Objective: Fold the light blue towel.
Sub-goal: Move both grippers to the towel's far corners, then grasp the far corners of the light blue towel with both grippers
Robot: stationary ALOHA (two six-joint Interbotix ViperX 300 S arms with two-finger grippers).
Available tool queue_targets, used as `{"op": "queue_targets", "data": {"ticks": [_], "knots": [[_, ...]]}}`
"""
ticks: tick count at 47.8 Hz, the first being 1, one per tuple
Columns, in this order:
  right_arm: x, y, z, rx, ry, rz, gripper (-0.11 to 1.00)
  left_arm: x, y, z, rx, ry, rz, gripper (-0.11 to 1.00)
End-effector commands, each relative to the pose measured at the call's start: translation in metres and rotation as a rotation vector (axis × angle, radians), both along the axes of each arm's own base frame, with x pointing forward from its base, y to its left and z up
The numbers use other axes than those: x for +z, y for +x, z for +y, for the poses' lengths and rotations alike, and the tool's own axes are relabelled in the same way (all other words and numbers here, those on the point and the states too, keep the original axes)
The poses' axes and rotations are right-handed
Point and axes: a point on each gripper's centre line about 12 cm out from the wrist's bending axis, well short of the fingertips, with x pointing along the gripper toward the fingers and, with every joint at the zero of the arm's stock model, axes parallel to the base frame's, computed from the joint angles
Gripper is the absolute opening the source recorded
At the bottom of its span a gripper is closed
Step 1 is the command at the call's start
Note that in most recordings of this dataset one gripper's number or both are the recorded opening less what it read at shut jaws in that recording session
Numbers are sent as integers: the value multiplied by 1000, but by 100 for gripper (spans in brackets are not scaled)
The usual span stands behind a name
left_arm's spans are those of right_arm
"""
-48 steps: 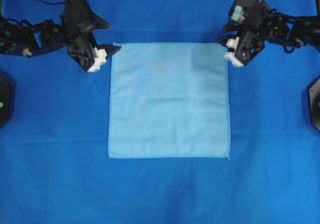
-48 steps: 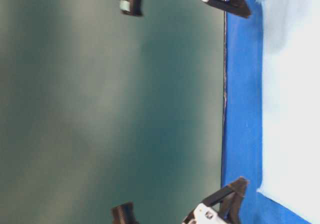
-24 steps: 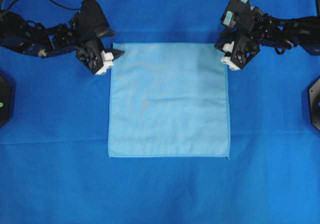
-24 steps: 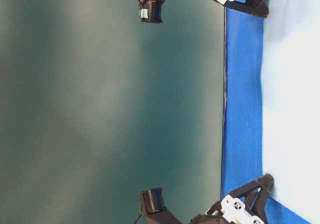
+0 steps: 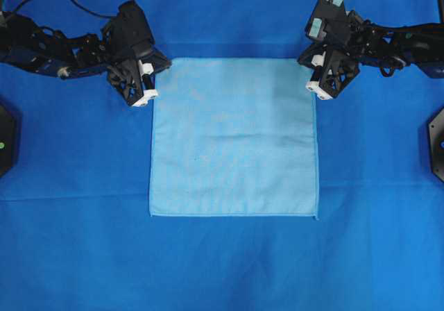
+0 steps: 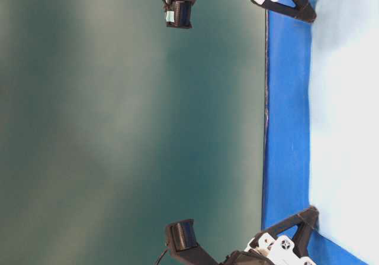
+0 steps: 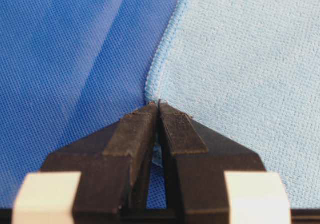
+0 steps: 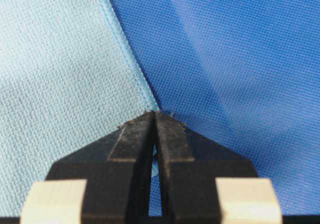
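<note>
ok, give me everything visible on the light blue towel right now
The light blue towel is a pale sky-blue square of finely woven cloth with a thin stitched hem. It lies flat and unfolded on the deep blue sheet, edges square to the overhead view, with only faint creases. The left pincer is shut on the hem at one far corner, the right pincer on the other far corner. The near corners lie free.

Pale sky-blue towel (image 5: 234, 137) on deep royal-blue sheet (image 5: 229, 262); black grippers, white blocks
</note>
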Motion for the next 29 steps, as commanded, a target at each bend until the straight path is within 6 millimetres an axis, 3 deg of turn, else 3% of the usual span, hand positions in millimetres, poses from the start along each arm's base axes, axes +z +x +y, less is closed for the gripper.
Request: {"op": "queue_targets", "data": {"ticks": [1,15,29], "knots": [[15,4,-4,-4,-25,-41,0,13,4,3,0,11,-20,2],[53,2,-3,0,-72,-107,0,57,4,2,-16,50,-71,2],[58,-1,4,-6,-52,-101,0,65,5,-2,-71,99,-68,2]]}}
